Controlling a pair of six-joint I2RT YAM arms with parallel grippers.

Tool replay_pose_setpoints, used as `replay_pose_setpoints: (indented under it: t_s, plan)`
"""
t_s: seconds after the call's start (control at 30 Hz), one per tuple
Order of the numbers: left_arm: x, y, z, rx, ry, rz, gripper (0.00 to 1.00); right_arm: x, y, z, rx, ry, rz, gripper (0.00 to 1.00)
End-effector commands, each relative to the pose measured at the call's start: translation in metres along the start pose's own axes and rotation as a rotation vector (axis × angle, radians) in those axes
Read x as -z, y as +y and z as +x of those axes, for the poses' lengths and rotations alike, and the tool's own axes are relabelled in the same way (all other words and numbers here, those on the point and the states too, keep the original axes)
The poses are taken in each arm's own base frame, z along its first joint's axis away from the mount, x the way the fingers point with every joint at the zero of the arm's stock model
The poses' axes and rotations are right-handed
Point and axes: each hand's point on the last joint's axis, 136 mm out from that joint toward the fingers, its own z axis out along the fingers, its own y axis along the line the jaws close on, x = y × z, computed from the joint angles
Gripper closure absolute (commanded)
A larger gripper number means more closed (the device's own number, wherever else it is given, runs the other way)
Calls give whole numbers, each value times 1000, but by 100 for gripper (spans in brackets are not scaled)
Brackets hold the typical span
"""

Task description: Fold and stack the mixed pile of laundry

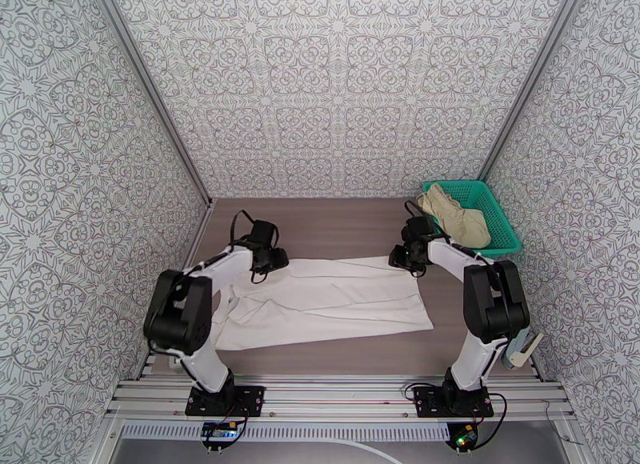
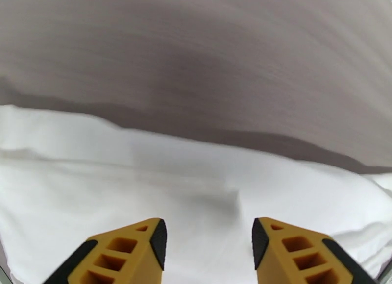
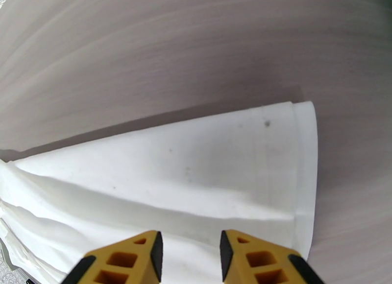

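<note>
White T-shirt [image 1: 328, 302] flat on table [image 1: 336, 226] (beige shorts [image 1: 458, 214] in basket [image 1: 502, 218])

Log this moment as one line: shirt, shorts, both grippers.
shirt: laid out on table | shorts: in green basket | left gripper: open, above shirt's far edge | right gripper: open, above shirt's far corner

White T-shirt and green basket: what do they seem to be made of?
White T-shirt: soft, matte cloth, probably cotton knit; it lies in limp creases and has a stitched hem. Green basket: apparently rigid moulded plastic, with open mesh walls.

No writing is legible; the base boards [image 1: 222, 434] seem too small to read.
</note>
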Motion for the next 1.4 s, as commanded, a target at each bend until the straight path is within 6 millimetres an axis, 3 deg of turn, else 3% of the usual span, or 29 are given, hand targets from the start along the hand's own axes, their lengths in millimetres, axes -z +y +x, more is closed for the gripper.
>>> replay_pose_setpoints:
  t_s: [0.0,0.13,0.3,0.53,0.77,0.83,0.93,1.03,1.07,1.1,1.17,1.37]
  plan:
    - [-7,-1,-4,-4,3,-79,52,-6,6,2,3,13,-21,62]
    - [-11,6,-6,8,-7,-135,73,-7,6,4,7,16,-20,62]
    - [5,7,-10,2,-55,-148,96,-4,5,2,17,9,-13,62]
    - [48,15,9,30,-116,-157,100,-2,5,3,14,9,-12,62]
    - [70,29,59,163,-138,-136,100,-3,1,8,10,13,-1,62]
    - [70,30,75,199,-135,-124,98,-5,-1,9,6,15,3,62]
    - [65,27,99,250,-123,-102,79,-5,-5,12,-2,17,18,62]
    - [63,31,118,301,-122,-109,75,-1,-11,14,-8,17,54,61]
    - [63,33,121,315,-124,-107,65,3,-13,13,-11,12,66,60]
    - [64,34,123,323,-125,-106,55,8,-14,14,-9,6,74,61]
    - [71,37,121,322,-142,-111,42,21,-15,13,-14,-18,86,60]
    - [93,41,105,301,-165,-96,42,46,-3,18,-26,-21,30,60]
